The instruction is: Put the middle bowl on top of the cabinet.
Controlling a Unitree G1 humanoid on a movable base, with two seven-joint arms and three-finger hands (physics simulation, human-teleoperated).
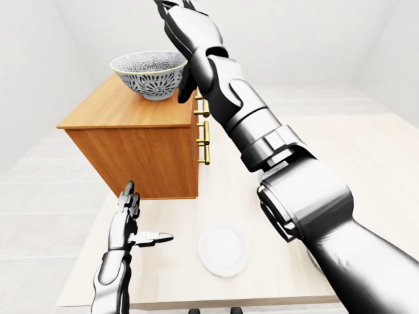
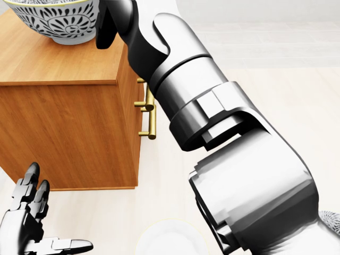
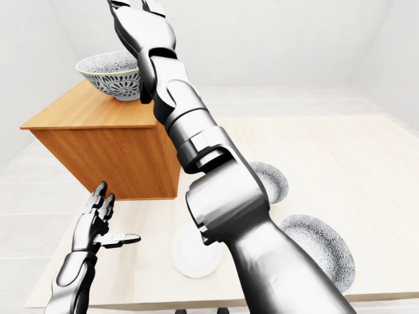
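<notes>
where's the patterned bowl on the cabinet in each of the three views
Left-eye view: the bowl is upper left of centre, on the cabinet top.
Head view: bowl in the top left corner, cropped by the edge.
Right-eye view: bowl upper left, nearer the left edge.
Shared landmark: the cabinet under it.

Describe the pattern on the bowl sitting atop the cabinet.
The bowl has a black-and-white petal pattern, yellowish rim; head view shows it best.
</notes>
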